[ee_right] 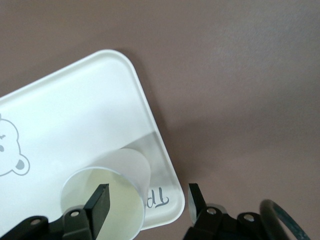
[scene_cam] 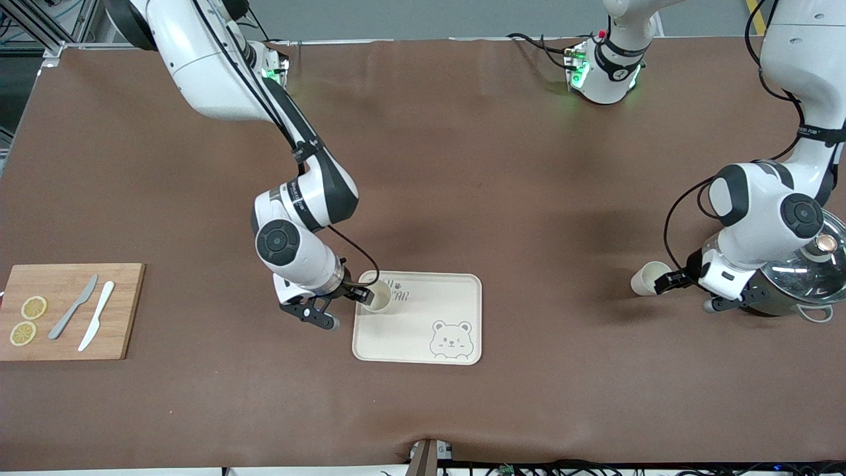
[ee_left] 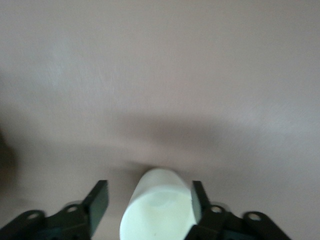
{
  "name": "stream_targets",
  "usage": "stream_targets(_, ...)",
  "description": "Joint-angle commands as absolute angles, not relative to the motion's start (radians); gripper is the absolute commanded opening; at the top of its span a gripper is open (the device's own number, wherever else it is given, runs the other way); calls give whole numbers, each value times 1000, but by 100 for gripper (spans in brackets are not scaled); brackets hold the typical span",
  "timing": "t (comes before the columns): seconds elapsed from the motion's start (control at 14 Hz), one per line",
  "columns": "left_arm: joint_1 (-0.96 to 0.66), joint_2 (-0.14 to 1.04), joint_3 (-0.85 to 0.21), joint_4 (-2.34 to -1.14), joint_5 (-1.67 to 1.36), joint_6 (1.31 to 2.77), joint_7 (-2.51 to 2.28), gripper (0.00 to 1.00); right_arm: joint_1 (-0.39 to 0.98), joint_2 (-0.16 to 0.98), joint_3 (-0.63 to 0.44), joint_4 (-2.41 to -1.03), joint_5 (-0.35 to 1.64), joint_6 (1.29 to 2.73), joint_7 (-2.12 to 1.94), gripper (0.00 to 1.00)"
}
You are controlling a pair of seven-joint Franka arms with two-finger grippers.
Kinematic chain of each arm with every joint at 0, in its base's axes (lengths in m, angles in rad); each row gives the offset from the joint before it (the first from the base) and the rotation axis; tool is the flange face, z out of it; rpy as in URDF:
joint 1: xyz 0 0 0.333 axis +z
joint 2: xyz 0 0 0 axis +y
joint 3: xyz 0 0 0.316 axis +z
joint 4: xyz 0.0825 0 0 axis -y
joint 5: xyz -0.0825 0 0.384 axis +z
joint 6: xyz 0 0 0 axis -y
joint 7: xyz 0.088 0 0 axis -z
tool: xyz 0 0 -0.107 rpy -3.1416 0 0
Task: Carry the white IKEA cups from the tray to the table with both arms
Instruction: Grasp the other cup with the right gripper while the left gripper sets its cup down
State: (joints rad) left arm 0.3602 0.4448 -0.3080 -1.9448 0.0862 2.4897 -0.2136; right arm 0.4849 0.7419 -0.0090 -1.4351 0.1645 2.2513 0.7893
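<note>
One white cup (scene_cam: 379, 297) stands upright on the bear-printed tray (scene_cam: 423, 317), in its corner toward the right arm's end. My right gripper (scene_cam: 365, 295) is open there. In the right wrist view, the right gripper (ee_right: 147, 196) has one finger over the mouth of the cup (ee_right: 107, 200) and the other outside it, by the tray (ee_right: 75, 110) rim. The second white cup (scene_cam: 648, 277) is at the left arm's end. My left gripper (scene_cam: 666, 282) is open around it. In the left wrist view, the cup (ee_left: 157, 210) touches one finger of the left gripper (ee_left: 149, 194), with a gap at the other.
A wooden board (scene_cam: 73, 330) with two lemon slices (scene_cam: 34, 307) and two knives (scene_cam: 74, 316) lies at the right arm's end. A steel pot with a glass lid (scene_cam: 809, 277) sits under the left arm's wrist, beside the second cup.
</note>
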Motion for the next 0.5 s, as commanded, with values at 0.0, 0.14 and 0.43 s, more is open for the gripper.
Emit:
stream_targets(0.0, 350, 419, -327, -1849, 115, 2352, -236, 100, 509, 765, -18, -1407, 180, 2249, 812, 60)
stream_targets(0.14, 321, 422, -325, -1734, 115, 2205, -256, 100, 508, 767, -18, -1410, 178, 2249, 802, 41)
stream_targets(0.43, 298, 399, -327, -1617, 139, 2051, -268, 100, 509, 767, -18, -1407, 179, 2249, 804, 6)
